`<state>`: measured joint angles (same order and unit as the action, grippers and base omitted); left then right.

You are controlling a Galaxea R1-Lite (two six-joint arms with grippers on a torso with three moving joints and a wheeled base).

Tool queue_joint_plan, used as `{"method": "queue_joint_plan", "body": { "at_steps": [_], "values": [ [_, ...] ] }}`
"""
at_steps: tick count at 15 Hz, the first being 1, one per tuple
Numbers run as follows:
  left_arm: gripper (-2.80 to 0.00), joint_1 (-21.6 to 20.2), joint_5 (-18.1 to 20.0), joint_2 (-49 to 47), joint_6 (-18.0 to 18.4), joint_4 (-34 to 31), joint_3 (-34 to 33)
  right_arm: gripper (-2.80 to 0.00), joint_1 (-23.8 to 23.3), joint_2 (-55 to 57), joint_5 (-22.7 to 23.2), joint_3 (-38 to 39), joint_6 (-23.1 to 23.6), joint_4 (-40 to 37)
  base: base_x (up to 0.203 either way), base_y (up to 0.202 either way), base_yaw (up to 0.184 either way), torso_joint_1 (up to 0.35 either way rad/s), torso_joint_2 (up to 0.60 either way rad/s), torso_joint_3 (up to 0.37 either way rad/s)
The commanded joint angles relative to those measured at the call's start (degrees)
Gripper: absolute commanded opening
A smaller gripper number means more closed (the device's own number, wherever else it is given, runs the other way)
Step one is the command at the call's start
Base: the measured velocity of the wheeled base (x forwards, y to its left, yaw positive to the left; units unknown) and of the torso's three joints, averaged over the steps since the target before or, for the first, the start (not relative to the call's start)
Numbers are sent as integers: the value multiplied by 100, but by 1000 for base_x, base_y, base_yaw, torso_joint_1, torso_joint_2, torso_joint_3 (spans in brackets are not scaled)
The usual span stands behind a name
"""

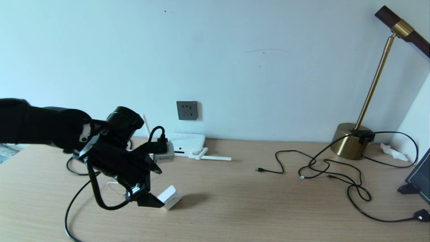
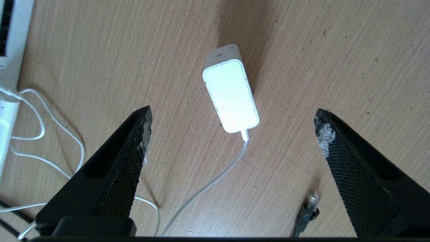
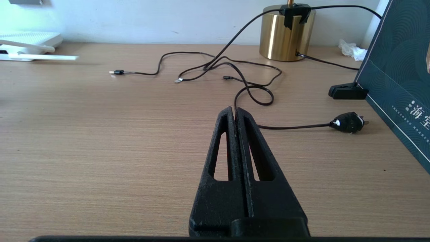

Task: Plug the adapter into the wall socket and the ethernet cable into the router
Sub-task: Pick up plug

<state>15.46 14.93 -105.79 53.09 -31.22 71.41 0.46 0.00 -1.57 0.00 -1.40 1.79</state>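
The white adapter (image 1: 170, 197) lies on the wooden table, its thin white cord (image 2: 208, 178) trailing back toward the router. My left gripper (image 1: 160, 187) hovers just above it, open wide, with the adapter (image 2: 231, 97) between and slightly ahead of the two fingertips and touching neither. The ethernet cable's clear plug (image 2: 307, 210) lies on the table beside one finger. The router (image 1: 186, 141) sits against the wall, under the grey wall socket (image 1: 187, 110). My right gripper (image 3: 235, 109) is shut on nothing, low over the table's right half, out of the head view.
A brass lamp (image 1: 351, 144) stands at the back right with thin black cables (image 1: 322, 168) sprawled in front of it. One cable ends in a black plug (image 1: 421, 215). A dark box (image 1: 420, 178) leans at the right edge.
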Motion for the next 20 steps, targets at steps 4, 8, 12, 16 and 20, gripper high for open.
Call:
{"method": "queue_joint_plan", "body": {
  "at_steps": [4, 8, 12, 16, 20],
  "values": [
    [0, 232, -34, -561, -124, -33, 253, -280, 0, 0, -1, 62, 0, 5, 0, 0, 0, 0, 0, 0],
    [0, 327, -34, -712, -335, -46, 320, -280, 4, 0, -1, 62, 4, 5, 0, 0, 0, 0, 0, 0],
    [0, 344, -34, -698, -589, -42, 250, -280, -2, 0, -1, 62, 0, 5, 0, 0, 0, 0, 0, 0],
    [0, 309, -34, -766, -729, 37, 171, -280, -2, 0, -1, 62, 0, 5, 0, 0, 0, 0, 0, 0],
    [0, 290, -86, -828, -1054, 37, 166, -280, 6, 0, -1, 62, 0, 5, 0, 0, 0, 0, 0, 0]
  ]
}}
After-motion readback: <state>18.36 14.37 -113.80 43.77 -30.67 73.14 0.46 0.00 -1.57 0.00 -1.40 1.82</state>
